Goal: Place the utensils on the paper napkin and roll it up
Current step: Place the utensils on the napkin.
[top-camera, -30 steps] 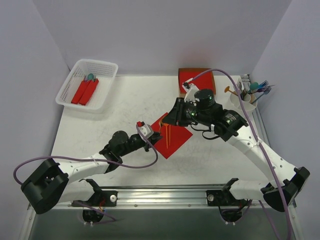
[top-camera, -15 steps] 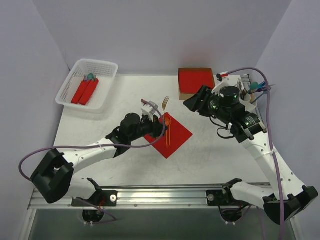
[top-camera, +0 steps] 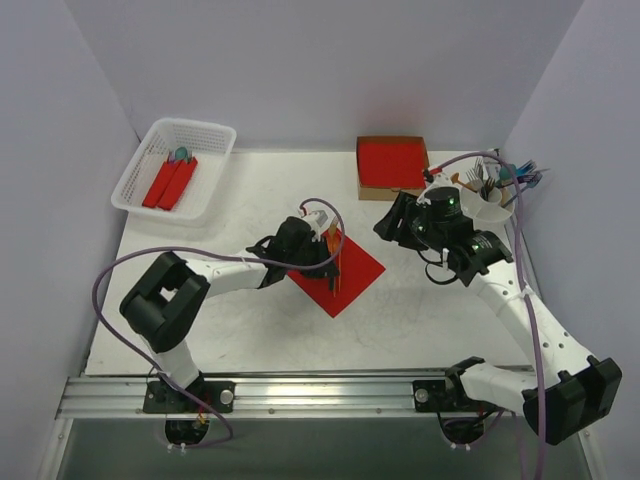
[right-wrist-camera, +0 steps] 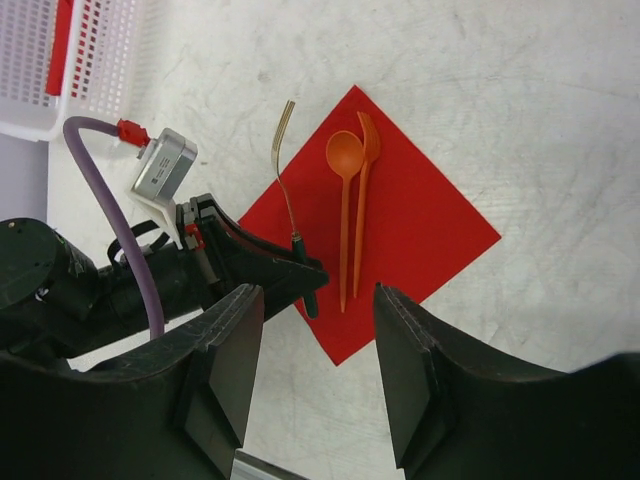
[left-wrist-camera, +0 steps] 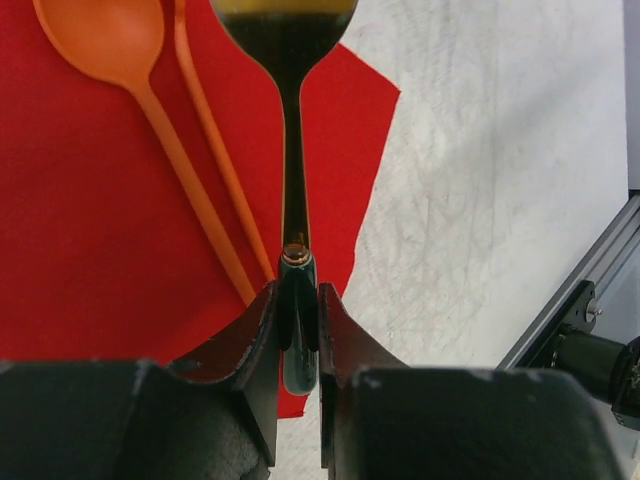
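Left wrist view: the left end effector (left-wrist-camera: 298, 300) is clamped narrowly on the dark handle of a metal fork (left-wrist-camera: 293, 150). The fork stretches away over the edge of the paper napkin (left-wrist-camera: 90, 200); whether it already rests on the paper I cannot tell. Just beside it on its left, an orange spoon (left-wrist-camera: 105, 35) and a second orange utensil (left-wrist-camera: 215, 150) lie flat on the napkin, side by side.

From above, the napkin is spread open as a diamond at the middle of the tabletop (top-camera: 250, 190), unrolled. The right end effector (top-camera: 392, 220) hovers to the right of the napkin with its jaws apart and nothing between them.

Further out are a cup of utensils (top-camera: 490, 200) at the far right and a basket (top-camera: 175, 165) at the far left holding red rolls (top-camera: 170, 182).

By my reading, two utensils are placed, the fork is not yet released, and the rolling has not begun.
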Robot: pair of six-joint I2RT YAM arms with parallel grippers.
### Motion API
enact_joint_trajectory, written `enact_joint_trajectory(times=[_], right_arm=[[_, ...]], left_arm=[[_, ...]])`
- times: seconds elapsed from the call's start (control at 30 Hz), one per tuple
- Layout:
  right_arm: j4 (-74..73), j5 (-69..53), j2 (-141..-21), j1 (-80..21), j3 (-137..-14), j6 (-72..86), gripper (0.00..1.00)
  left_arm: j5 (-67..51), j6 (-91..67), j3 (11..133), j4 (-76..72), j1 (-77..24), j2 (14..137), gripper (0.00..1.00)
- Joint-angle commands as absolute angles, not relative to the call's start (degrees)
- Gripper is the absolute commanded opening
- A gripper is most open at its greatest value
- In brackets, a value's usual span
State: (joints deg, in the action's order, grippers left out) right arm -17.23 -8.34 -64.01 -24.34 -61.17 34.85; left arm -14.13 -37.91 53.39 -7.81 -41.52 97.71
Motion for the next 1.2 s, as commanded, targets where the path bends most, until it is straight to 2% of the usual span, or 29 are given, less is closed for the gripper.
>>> enact_joint_trajectory(times=[0.0,0.23,0.5,1.17], right_arm=[[-14.7,-8.6,-65.5,-23.6,-59.6,33.0,0.48],[-13.0,-10.5,-67.3,-22.7,-57.5,32.0,0.46],[-10.7,-12.7,-67.8,-21.6,-54.6,30.9,0.45],[-9.4,-16.1,-65.8,-19.1,-51.1,30.0,0.44]], left_arm=[[-16.5,-40.2,57.2,-7.3,-40.6,100.1,0.03],[-17.1,-42.3,60.3,-6.7,-39.7,105.8,0.04],[-15.0,-43.6,61.0,-5.2,-39.6,106.9,0.04],[-12.8,-40.7,64.9,2.6,-39.6,110.1,0.2]])
